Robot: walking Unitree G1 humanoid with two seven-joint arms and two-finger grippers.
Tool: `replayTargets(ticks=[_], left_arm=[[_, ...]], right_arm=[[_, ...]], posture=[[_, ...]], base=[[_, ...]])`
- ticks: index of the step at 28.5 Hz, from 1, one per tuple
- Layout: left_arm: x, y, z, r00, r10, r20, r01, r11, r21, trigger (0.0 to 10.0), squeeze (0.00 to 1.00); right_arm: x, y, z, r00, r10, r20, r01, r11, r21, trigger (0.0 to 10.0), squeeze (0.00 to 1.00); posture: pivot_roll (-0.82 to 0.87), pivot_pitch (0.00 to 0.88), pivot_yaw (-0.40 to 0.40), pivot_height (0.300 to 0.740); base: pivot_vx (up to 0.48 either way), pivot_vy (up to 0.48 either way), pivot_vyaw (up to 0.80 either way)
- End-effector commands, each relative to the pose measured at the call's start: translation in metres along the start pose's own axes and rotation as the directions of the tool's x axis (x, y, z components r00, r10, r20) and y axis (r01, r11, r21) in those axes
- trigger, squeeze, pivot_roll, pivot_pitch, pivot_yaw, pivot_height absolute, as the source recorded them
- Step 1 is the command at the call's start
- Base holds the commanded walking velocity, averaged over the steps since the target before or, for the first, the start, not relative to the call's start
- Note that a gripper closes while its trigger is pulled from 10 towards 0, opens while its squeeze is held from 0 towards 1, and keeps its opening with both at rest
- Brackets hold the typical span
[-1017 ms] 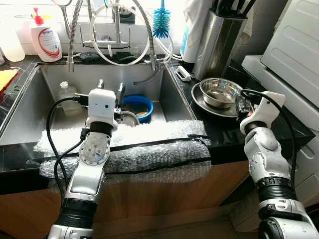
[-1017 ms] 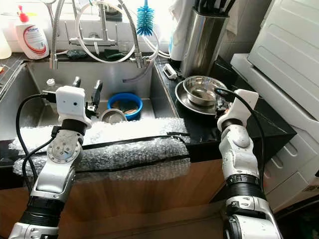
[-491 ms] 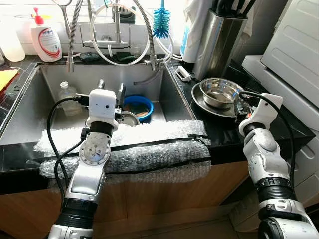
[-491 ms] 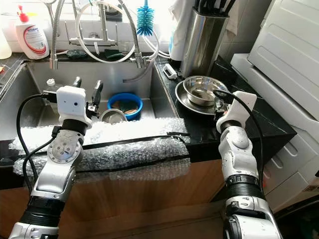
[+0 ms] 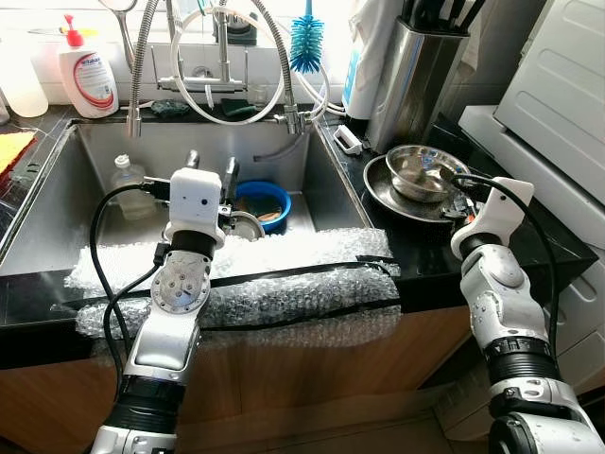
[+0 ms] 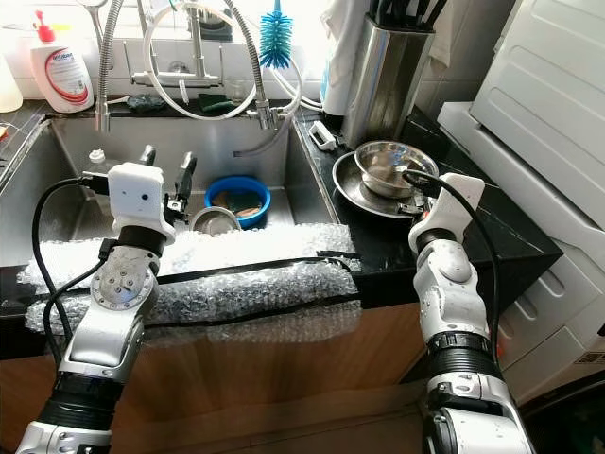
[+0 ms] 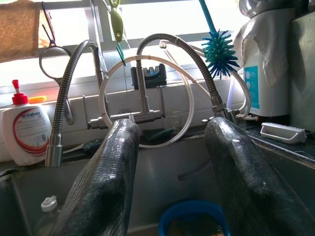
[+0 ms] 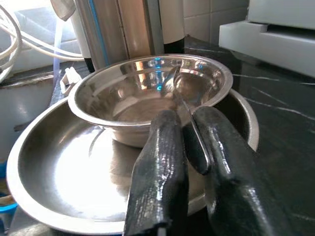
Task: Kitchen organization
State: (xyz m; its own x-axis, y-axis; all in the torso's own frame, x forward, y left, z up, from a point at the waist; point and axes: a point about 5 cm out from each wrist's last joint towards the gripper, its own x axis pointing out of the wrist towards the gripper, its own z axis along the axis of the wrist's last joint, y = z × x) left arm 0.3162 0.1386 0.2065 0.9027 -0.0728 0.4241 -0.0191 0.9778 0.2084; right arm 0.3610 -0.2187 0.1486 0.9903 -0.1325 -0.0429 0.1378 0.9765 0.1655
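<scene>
From the left eye view we see our left gripper [image 5: 210, 168] raised over the steel sink [image 5: 57, 227], fingers spread and gripping nothing, just this side of a blue bowl [image 5: 262, 200] that sits on the sink floor with a small round metal piece touching its near rim. A clear bottle [image 5: 124, 177] stands in the sink's left part, and bubble wrap [image 5: 284, 284] drapes the front edge of the counter. Our right gripper [image 5: 458, 201] reaches over the black countertop [image 5: 421, 251] to the near rim of a small steel bowl [image 5: 423, 174], which sits tilted inside a wider steel plate [image 5: 383, 194]. Behind stand a tall steel canister [image 5: 413, 80], a blue bottle brush [image 5: 306, 43] and a soap dispenser [image 5: 87, 76]. The right eye view gives the same layout, with a white appliance [image 6: 548, 104] to the right of the counter. In the left wrist view we look between our two parted fingers [image 7: 106, 177] at the coiled faucet hoses [image 7: 147, 103] and the blue bowl's rim below. In the right wrist view our fingers [image 8: 160, 177] are pinched on the handle of a spoon [image 8: 189, 123] whose head lies in the small bowl; the bowl rests in the plate, apparently lifted on the near side, though we cannot be sure.
</scene>
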Motion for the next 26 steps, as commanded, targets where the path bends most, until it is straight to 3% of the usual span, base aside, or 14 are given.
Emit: replayTargets(ticks=[1, 6, 19, 20, 21, 22, 23, 24, 26], left_arm=[[0.005, -0.003, 0.004, 1.000, -0.021, 0.014, 0.020, 0.999, 0.025, 10.0, 0.00], [0.006, -0.001, 0.005, 1.000, -0.017, 0.019, 0.016, 0.999, 0.029, 10.0, 0.00], [0.009, 0.001, 0.010, 0.999, 0.006, 0.050, -0.007, 1.000, 0.023, 10.0, 0.00], [0.009, 0.001, 0.010, 0.999, 0.009, 0.045, -0.010, 1.000, 0.009, 10.0, 0.00], [0.009, 0.001, 0.009, 0.999, 0.012, 0.042, -0.012, 1.000, -0.002, 10.0, 0.00], [0.009, 0.001, 0.009, 0.999, 0.016, 0.036, -0.015, 1.000, -0.022, 10.0, 0.00], [0.008, 0.001, 0.008, 0.999, 0.014, 0.032, -0.013, 0.999, -0.032, 10.0, 0.00], [0.008, 0.001, 0.008, 1.000, 0.012, 0.027, -0.011, 0.999, -0.044, 10.0, 0.00], [0.008, 0.000, 0.008, 1.000, 0.012, 0.019, -0.010, 0.997, -0.073, 10.0, 0.00]], right_arm=[[0.003, 0.002, 0.007, 1.000, 0.009, 0.024, -0.009, 1.000, 0.019, 0.0, 0.00], [0.003, 0.011, 0.011, 0.997, 0.054, 0.051, -0.056, 0.997, 0.044, 0.0, 0.00], [-0.002, 0.028, 0.043, 0.955, 0.129, 0.269, -0.166, 0.979, 0.120, 0.0, 0.00], [-0.004, 0.032, 0.047, 0.944, 0.153, 0.294, -0.197, 0.972, 0.127, 1.5, 0.00], [-0.005, 0.035, 0.048, 0.937, 0.168, 0.307, -0.216, 0.968, 0.130, 1.5, 0.00], [-0.008, 0.039, 0.051, 0.923, 0.197, 0.330, -0.248, 0.961, 0.120, 5.3, 0.00], [-0.011, 0.046, 0.054, 0.903, 0.239, 0.358, -0.292, 0.951, 0.099, 10.0, 0.00], [-0.016, 0.053, 0.056, 0.875, 0.289, 0.388, -0.344, 0.936, 0.080, 10.0, 0.00], [-0.021, 0.062, 0.056, 0.854, 0.325, 0.408, -0.402, 0.908, 0.120, 10.0, 0.00]], posture=[[0.03, 0.000, -0.093, 0.740], [0.03, 0.000, -0.092, 0.740], [0.02, 0.000, -0.087, 0.740], [0.02, 0.000, -0.087, 0.740], [0.02, 0.000, -0.087, 0.740], [0.02, 0.000, -0.086, 0.740], [0.02, 0.000, -0.086, 0.740], [0.02, 0.000, -0.087, 0.740], [0.02, 0.000, -0.087, 0.740]], base=[[0.000, 0.000, 0.00], [0.000, 0.000, 0.00], [0.000, 0.000, 0.00], [0.000, 0.000, 0.00], [0.000, 0.000, 0.00], [0.000, 0.000, 0.00], [0.000, 0.000, 0.00], [0.000, 0.000, 0.00], [0.000, 0.000, 0.00]])
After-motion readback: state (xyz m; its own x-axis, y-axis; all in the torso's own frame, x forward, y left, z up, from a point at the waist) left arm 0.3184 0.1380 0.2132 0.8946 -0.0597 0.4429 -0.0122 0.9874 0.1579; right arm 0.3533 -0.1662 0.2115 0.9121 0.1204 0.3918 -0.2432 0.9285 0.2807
